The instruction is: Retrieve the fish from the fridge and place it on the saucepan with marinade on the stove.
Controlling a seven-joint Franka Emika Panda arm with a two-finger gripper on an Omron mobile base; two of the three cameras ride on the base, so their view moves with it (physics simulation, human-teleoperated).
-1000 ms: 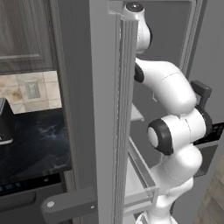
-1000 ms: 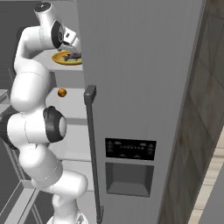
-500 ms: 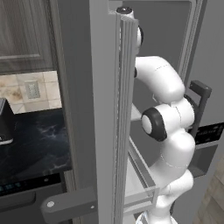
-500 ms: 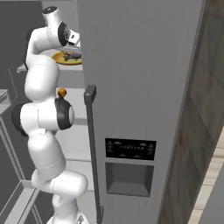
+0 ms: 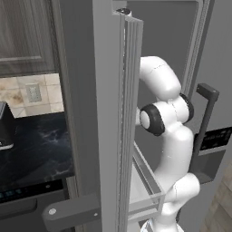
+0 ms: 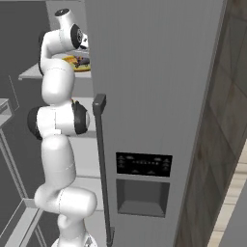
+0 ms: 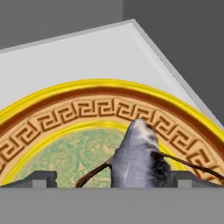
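The robot's two-finger gripper (image 7: 111, 178) stands spread wide, grasping nothing, its dark fingertips (image 7: 41, 178) flanking the grey, tapered fish (image 7: 135, 158). The fish lies between the fingers, just ahead of the hand, on a round plate (image 7: 65, 114) with a yellow rim and brown key-pattern band. The plate rests on a white shelf (image 7: 78, 54) inside the tall grey brushed-metal fridge (image 6: 159, 87), beneath the hand.

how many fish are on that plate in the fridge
1. A single grey fish lies on the gold-rimmed patterned plate on a white fridge shelf, between the open pincer tips. The plate's near part is cut off, so another could be hidden.
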